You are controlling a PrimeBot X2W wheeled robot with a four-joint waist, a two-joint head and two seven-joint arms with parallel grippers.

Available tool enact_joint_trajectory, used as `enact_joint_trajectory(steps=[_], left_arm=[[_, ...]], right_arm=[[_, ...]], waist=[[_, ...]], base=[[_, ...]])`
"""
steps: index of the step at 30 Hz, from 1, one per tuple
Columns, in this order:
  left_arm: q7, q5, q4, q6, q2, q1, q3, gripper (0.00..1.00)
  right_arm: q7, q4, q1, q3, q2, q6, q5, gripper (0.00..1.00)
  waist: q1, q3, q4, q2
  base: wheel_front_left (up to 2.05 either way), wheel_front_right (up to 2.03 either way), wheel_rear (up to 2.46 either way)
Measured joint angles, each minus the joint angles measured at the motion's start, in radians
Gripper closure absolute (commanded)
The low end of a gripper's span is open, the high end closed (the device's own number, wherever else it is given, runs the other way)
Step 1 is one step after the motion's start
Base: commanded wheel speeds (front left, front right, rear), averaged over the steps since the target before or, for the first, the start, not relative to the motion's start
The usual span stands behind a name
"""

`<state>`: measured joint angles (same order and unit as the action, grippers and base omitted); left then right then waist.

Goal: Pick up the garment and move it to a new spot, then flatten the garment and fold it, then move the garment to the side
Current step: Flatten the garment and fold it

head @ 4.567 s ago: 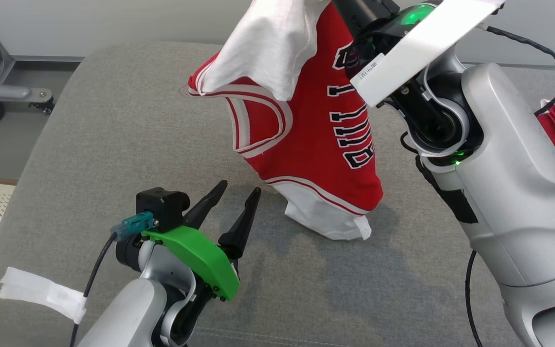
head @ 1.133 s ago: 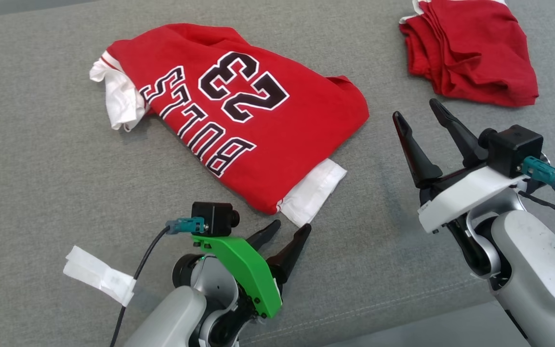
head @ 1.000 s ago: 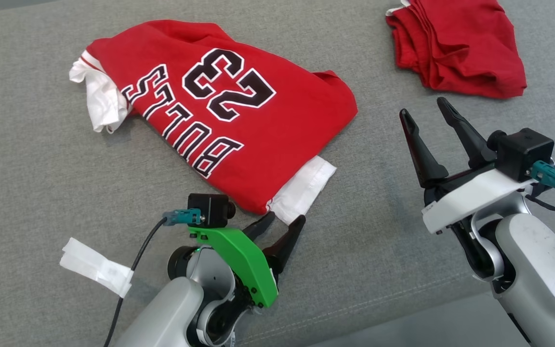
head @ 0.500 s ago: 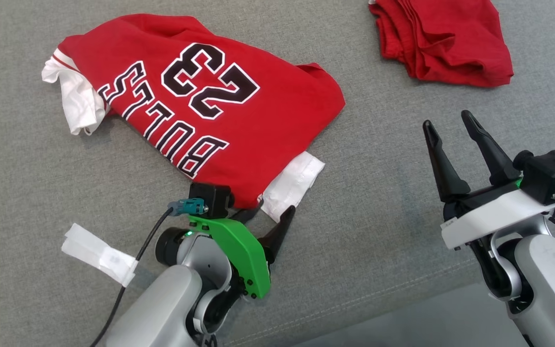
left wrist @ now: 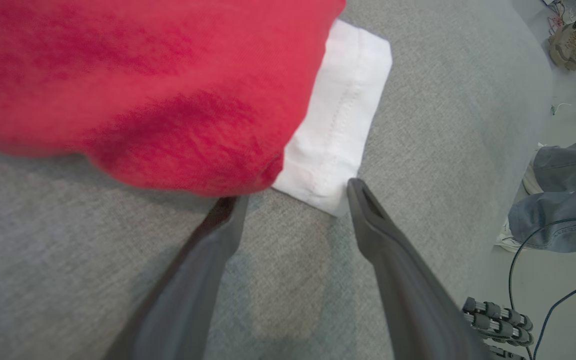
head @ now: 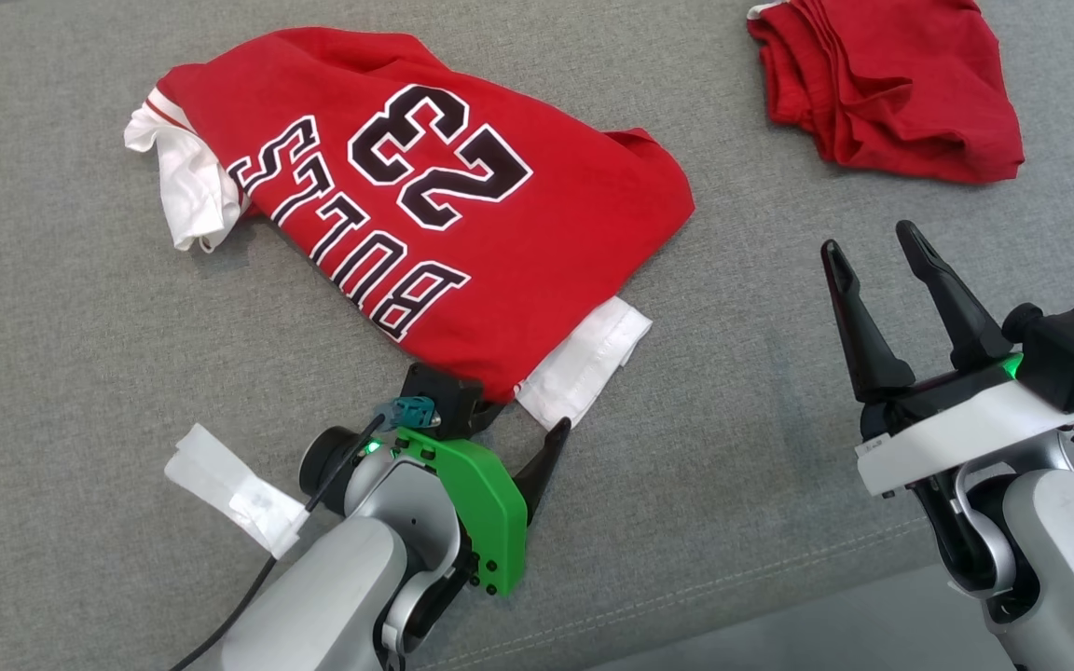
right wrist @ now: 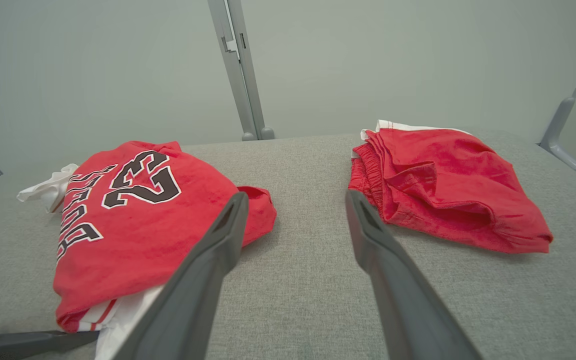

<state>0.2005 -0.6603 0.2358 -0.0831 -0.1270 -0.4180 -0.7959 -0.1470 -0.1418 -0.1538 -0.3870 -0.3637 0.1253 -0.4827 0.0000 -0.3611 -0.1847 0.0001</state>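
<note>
Red jersey (head: 425, 214) looked soft and limp; your left gripper (left wrist: 298, 191), jaws spread, straddled its white hem corner (left wrist: 338, 125), the likeliest hold; right gripper (head: 868, 237) likewise spread.

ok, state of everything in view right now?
jersey: lying rumpled on the grey cushion, not flattened, white layer poking out at both ends
red shorts: bunched, apart from both tools
left tool: open, fingertips at the jersey's near edge
right tool: open, empty, clear of both garments
</note>
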Motion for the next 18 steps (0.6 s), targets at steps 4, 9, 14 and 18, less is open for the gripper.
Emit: enact_joint_trajectory(steps=[4,9,14,18], left_arm=[[0.000,0.013,0.017,0.003,0.000,-0.011,-0.020,0.00],[-0.001,0.027,0.033,0.004,0.003,-0.017,-0.030,0.00],[-0.009,0.043,0.048,0.004,0.004,-0.024,-0.037,0.00],[-0.013,0.058,0.058,0.004,0.003,-0.034,-0.043,0.00]], right_arm=[[0.012,-0.018,0.003,0.001,0.001,0.000,0.002,0.00],[0.022,-0.036,0.013,0.008,0.002,0.000,0.009,0.00],[0.027,-0.049,0.026,0.015,0.007,0.000,0.011,0.00],[0.038,-0.070,0.030,0.021,0.010,0.000,0.016,0.00]], waist=[[0.0000,-0.001,0.000,0.0000],[0.0000,-0.004,-0.005,0.0000],[0.0000,-0.008,-0.013,0.0000],[0.0000,-0.019,-0.020,0.0000]], base=[[0.00,0.00,0.00],[0.00,0.00,0.00],[0.00,0.00,0.00],[0.00,0.00,0.00]])
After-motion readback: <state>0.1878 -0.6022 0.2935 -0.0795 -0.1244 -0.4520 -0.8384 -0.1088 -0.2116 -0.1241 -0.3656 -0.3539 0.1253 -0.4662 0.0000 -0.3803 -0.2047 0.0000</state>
